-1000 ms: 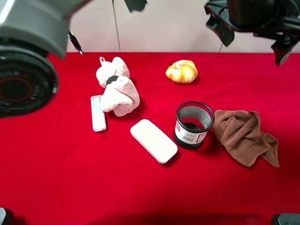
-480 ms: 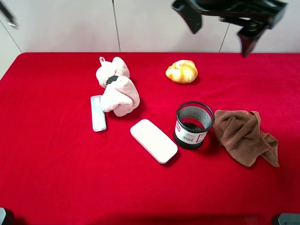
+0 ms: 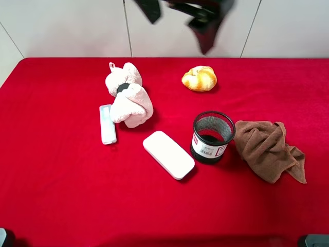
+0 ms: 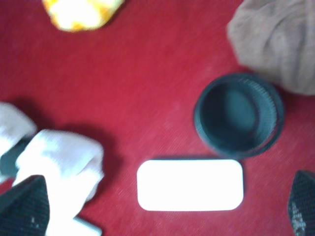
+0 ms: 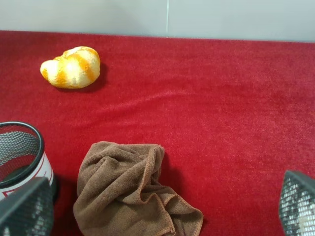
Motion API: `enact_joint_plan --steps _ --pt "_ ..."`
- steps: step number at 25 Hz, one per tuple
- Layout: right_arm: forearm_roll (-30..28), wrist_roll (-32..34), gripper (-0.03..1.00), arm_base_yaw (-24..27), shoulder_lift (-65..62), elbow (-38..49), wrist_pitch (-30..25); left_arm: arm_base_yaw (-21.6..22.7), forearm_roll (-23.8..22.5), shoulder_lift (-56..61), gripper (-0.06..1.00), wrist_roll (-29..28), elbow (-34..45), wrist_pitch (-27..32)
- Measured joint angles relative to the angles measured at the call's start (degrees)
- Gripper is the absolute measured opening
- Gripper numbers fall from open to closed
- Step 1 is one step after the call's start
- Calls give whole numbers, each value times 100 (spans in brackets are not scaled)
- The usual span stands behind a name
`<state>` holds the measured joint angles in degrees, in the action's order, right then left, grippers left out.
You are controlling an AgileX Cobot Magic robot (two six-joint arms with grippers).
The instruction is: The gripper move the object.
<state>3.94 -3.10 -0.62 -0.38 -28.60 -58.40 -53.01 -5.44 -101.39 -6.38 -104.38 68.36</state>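
We see the brown cloth (image 3: 270, 149) lying crumpled on the red tabletop (image 3: 61, 190), just beside the black mesh cup (image 3: 212, 136). The left hand (image 4: 162, 206) hangs high above with fingers spread and empty; the right hand (image 5: 162, 211) is spread too, also high above the table.

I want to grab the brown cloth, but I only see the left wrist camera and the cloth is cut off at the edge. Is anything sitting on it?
Observer: No. The high view shows the whole brown cloth lying crumpled, with nothing on it.
Operator: Is it stuck to the black cup?
Observer: In the right wrist view it lies close beside the black mesh cup. I can't tell if they touch.
Operator: Is the other gripper holding it?
Observer: No. The right gripper is open and holds nothing.
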Motion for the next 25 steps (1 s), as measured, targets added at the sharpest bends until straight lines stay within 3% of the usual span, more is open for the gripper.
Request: enact_joint_plan --steps 14,25 --pt "0 0 69 0 0 0 0 1122 -146 2906 96 185 2984 -244" --pt "0 0 69 0 0 0 0 1256 -878 5321 96 185 4693 -259"
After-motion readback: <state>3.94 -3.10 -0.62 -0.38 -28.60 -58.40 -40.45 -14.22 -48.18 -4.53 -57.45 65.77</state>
